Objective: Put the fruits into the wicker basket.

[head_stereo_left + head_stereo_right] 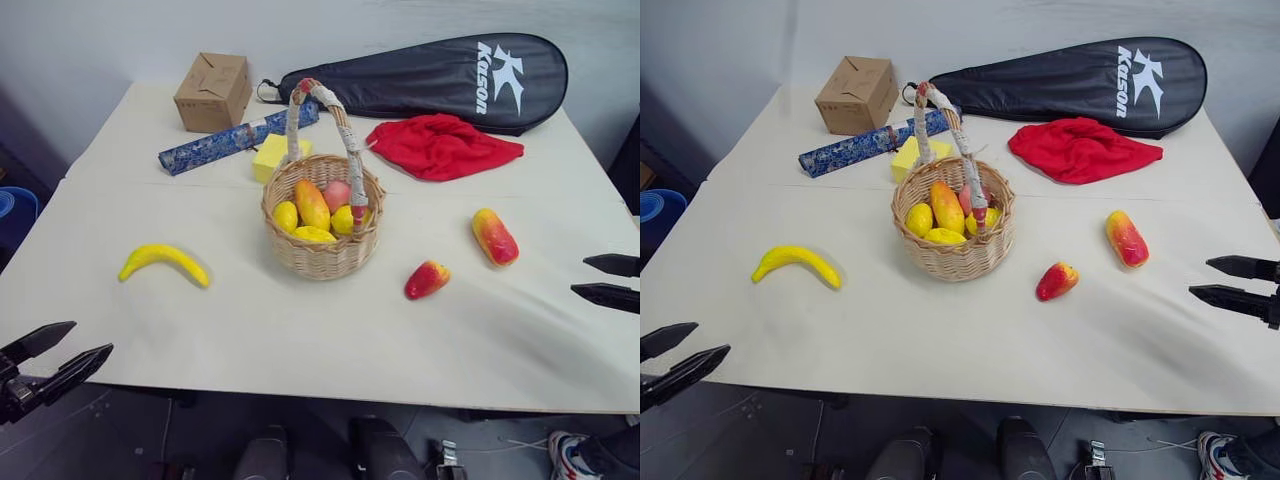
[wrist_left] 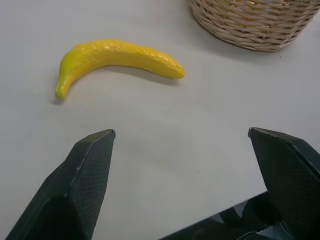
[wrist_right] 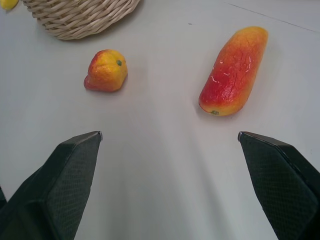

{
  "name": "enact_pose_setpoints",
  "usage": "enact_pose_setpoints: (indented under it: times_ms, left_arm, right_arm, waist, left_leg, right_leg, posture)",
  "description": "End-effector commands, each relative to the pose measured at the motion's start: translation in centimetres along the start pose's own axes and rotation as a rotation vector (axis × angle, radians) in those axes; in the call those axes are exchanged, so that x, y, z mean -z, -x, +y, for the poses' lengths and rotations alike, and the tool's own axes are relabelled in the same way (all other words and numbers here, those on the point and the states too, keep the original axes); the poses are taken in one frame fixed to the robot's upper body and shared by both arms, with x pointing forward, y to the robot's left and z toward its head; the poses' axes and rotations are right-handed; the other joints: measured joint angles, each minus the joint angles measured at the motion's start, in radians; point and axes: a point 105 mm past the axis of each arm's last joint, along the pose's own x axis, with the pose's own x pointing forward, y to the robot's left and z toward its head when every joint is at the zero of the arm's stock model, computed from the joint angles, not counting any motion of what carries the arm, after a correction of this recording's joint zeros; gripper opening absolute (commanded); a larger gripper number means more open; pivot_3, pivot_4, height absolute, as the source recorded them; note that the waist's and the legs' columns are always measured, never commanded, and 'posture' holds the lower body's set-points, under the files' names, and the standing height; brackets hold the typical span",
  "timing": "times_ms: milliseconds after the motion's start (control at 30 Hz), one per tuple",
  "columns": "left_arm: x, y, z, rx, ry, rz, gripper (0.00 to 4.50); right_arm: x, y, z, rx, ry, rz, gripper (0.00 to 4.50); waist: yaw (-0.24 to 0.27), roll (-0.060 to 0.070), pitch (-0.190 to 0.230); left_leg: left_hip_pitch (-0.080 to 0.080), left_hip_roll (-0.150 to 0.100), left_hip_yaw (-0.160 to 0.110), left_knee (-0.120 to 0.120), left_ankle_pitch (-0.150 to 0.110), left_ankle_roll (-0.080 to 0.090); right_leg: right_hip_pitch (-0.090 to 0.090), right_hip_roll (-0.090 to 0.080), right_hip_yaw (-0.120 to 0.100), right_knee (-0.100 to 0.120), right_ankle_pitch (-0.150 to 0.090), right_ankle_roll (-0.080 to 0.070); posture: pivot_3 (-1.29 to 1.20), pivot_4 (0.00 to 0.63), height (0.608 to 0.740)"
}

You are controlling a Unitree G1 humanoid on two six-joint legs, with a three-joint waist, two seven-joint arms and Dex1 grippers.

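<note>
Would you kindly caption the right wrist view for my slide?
Open right gripper faces two red-and-yellow fruits beside the wicker basket.

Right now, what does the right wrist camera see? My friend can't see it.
Two red-and-yellow mangoes lie apart on the white table: the longer mango and the shorter mango. The open right pincer hovers short of them, and the wicker basket stands behind.

left claw (image 1: 62, 352) spread wide, empty; right claw (image 1: 604, 279) likewise
</note>
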Motion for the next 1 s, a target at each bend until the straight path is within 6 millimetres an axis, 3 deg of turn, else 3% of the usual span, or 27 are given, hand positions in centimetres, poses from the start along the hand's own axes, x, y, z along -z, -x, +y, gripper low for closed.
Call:
enact_pose_setpoints:
  times_ms: [33, 233, 533, 700, 767, 933, 1000]
  left_arm:
    - [-0.1, -0.1, -0.3, 0.021, -0.046, 0.028, 4.49]
    - [0.4, -0.4, -0.1, -0.004, -0.016, 0.071, 4.49]
    - [-0.5, -2.0, -0.4, -0.013, -0.007, 0.031, 4.49]
    - [-1.5, -3.8, -0.7, -0.077, 0.105, -0.074, 4.49]
    - [-1.9, -5.7, 0.1, -0.216, 0.223, -0.148, 4.49]
    - [-3.0, -9.5, -0.8, -0.378, 0.454, -0.245, 4.49]
    - [-3.2, -11.1, -0.6, -0.46, 0.551, -0.242, 4.49]
  right_arm:
    - [-0.4, 0.3, 0.4, -0.034, 0.024, -0.012, 4.5]
    - [0.1, 0.3, 0.5, -0.021, 0.028, -0.002, 4.5]
    - [0.4, -0.1, -0.1, 0.037, 0.072, 0.015, 4.5]
    - [-0.8, -0.7, -0.1, 0.055, 0.125, -0.03, 4.5]
    - [-2.0, -1.4, 0.9, 0.014, 0.153, -0.058, 4.5]
    - [-4.2, -3.1, 6.0, -0.182, 0.219, -0.095, 4.5]
    - [-5.8, -4.3, 10.0, -0.328, 0.296, -0.115, 4.5]
  waist:
    - [0.0, 0.0, 0.0]
    - [-0.001, 0.0, 0.0]
    - [0.0, 0.0, 0.0]
    - [0.0, 0.0, 0.0]
    - [0.002, 0.004, -0.002]
    - [0.01, 0.0, 0.0]
    - [0.013, -0.002, 0.0]
  left_leg:
    - [0.0, 0.0, 0.0, 0.0, 0.0, 0.0]
    - [0.0, 0.0, 0.0, 0.0, 0.0, 0.0]
    - [0.0, 0.0, 0.0, 0.0, 0.0, 0.0]
    - [0.0, 0.0, 0.0, 0.001, 0.0, 0.0]
    - [0.0, 0.0, 0.0, 0.001, 0.0, 0.0]
    - [0.0, 0.0, -0.002, 0.007, 0.001, -0.002]
    - [-0.001, 0.0, -0.003, 0.011, 0.001, -0.003]
  right_leg:
    - [0.0, 0.0, 0.0, 0.0, 0.0, 0.0]
    - [0.0, 0.0, 0.0, 0.0, 0.0, 0.0]
    - [0.0, 0.0, 0.0, 0.001, 0.0, 0.0]
    - [0.0, 0.0, 0.0, 0.001, 0.001, 0.001]
    - [0.001, 0.0, 0.0, 0.002, 0.001, 0.002]
    - [0.001, 0.004, 0.0, 0.01, 0.002, 0.004]
    - [0.001, 0.005, 0.0, 0.013, 0.002, 0.004]
  posture:
    - [0.0, 0.15, 0.74]
    - [0.0, 0.15, 0.74]
    - [0.0, 0.15, 0.74]
    - [0.0, 0.15, 0.74]
    - [0.0, 0.15, 0.74]
    - [0.0, 0.15, 0.74]
    - [0.0, 0.15, 0.74]
